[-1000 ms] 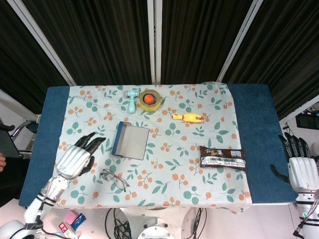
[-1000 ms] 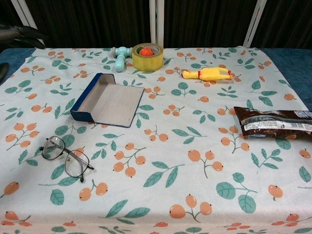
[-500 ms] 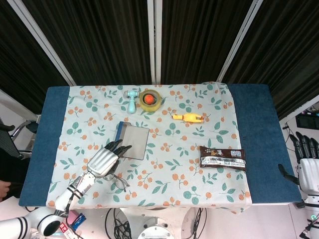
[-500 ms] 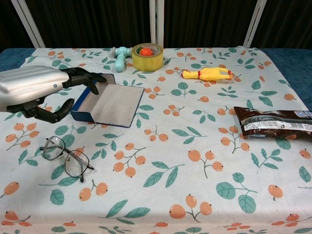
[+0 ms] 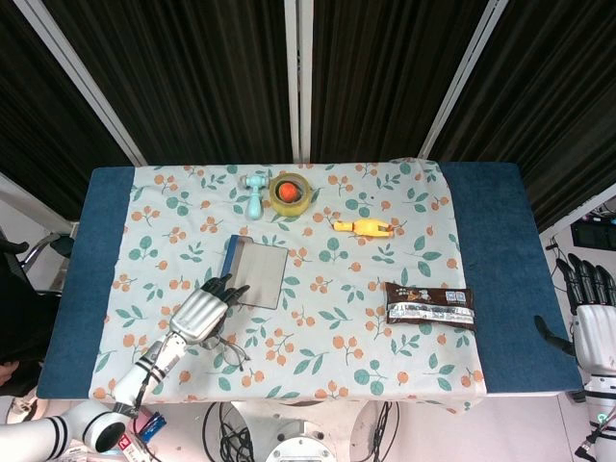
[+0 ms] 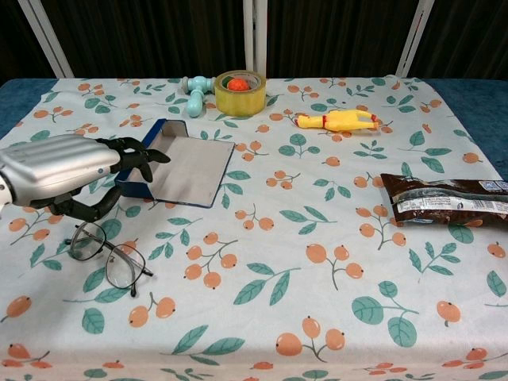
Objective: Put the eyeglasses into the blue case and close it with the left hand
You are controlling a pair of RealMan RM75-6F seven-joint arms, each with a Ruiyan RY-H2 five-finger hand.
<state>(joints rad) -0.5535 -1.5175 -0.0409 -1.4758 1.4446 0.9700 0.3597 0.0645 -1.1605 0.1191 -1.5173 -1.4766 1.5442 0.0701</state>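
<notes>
The eyeglasses [image 6: 109,257] lie folded on the floral cloth near its front left; in the head view the eyeglasses [image 5: 228,355] are partly covered by my hand. The blue case [image 6: 178,166] lies open behind them, its grey lining up; the head view shows the case [image 5: 256,272] at mid-left. My left hand [image 6: 67,172] hovers over the glasses' far rim with fingers spread and curved, holding nothing; its fingers [image 5: 223,288] reach the case's near edge. My right hand [image 5: 594,319] stays off the table at the right edge, fingers straight and apart.
At the back stand a yellow tape roll [image 6: 239,92] with an orange ball inside and a teal toy hammer [image 6: 194,89]. A yellow rubber chicken [image 6: 337,121] lies right of them. A brown snack packet [image 6: 444,199] sits at the right.
My left hand has swung in from the table's left side to above the glasses and dropped lower toward them. The glasses and case have not moved.
</notes>
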